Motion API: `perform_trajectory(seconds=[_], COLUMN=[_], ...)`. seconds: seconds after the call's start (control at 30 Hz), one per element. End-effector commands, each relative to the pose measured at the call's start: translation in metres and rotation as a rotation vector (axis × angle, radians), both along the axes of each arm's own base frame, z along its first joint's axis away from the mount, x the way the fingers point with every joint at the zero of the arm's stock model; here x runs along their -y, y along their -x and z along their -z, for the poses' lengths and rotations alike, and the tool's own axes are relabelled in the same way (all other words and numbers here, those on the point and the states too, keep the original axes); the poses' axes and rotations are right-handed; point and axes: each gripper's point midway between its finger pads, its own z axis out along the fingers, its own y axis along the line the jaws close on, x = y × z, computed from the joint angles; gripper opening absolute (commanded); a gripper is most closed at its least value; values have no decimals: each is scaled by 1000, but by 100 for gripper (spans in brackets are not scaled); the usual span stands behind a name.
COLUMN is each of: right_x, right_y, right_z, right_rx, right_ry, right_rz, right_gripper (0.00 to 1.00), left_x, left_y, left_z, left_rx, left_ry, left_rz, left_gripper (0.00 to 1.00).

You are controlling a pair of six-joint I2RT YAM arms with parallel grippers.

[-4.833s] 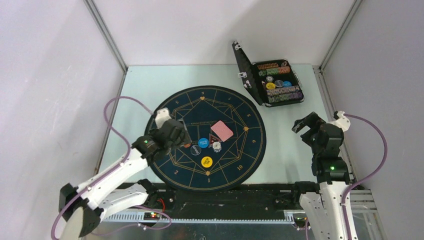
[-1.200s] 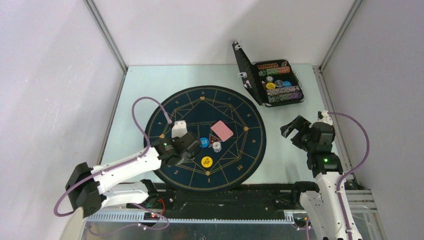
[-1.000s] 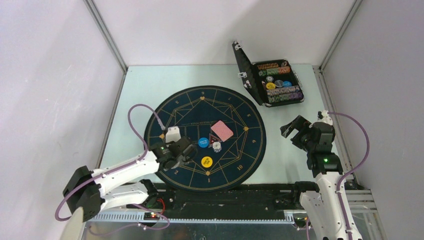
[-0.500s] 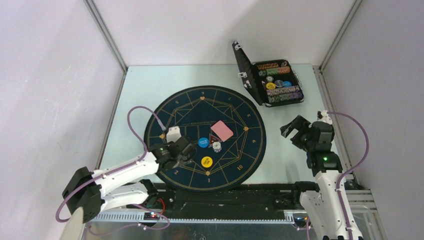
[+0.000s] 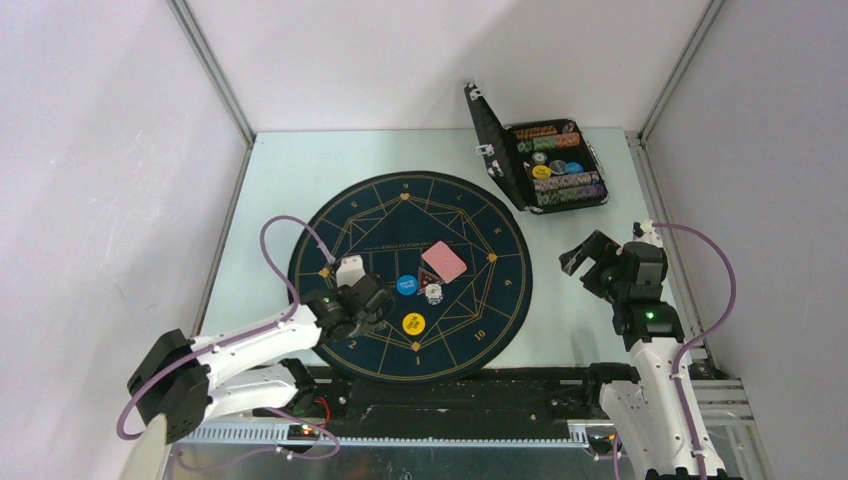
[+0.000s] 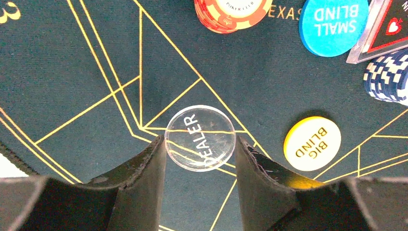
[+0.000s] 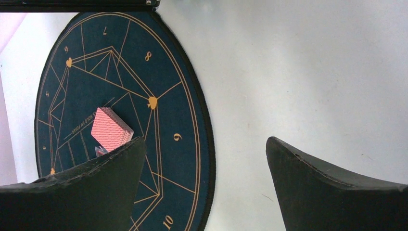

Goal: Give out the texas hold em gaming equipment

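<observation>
A clear round disc marked DEALER sits between the fingertips of my left gripper, which is shut on it by its edges, low over the dark-blue mat. That gripper is at the mat's near-left part. Around the mat's centre lie a blue SMALL BLIND disc, a yellow BIG BLIND disc, an orange-red chip stack, a blue-and-white chip stack and a triangular marker. The pink-red-backed card deck lies beyond them. My right gripper hangs open over bare table, right of the mat.
A black hinged case stands open at the back right, with rows of chips inside. The mat's edge with gold numbers runs just left of the right gripper. White walls and metal posts close in the table.
Over the last seconds my left gripper came from the mat's left-centre toward its near-left part; in the last second it barely shifted. The right arm stays still.
</observation>
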Motion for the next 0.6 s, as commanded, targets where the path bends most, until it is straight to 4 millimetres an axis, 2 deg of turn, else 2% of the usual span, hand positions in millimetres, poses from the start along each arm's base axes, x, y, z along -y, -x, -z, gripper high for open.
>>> perform_trajectory(seconds=[0.0,0.17,0.27,0.43,0.57], right_x=[0,1,1,0,0], right_y=[-6,-6,-6,-6,-6], right_z=[-8,-7,-7,-7,-7], right_rx=[42,41,41,40,39], right_ry=[1,1,2,1,-2], right_rz=[-2,0,0,-1,-5], right_gripper=[98,98,98,98,98], left_x=[4,6,1,-17,-39], left_y=[-6,-7,-9,-17,-33], left_z=[2,-1,-12,-27,-46], left_rx=[9,9,33,52,94], left_ry=[5,4,-9,-56,-102], left_rz=[-3,2,-13,-70,-121], left_gripper=[6,5,6,5,4])
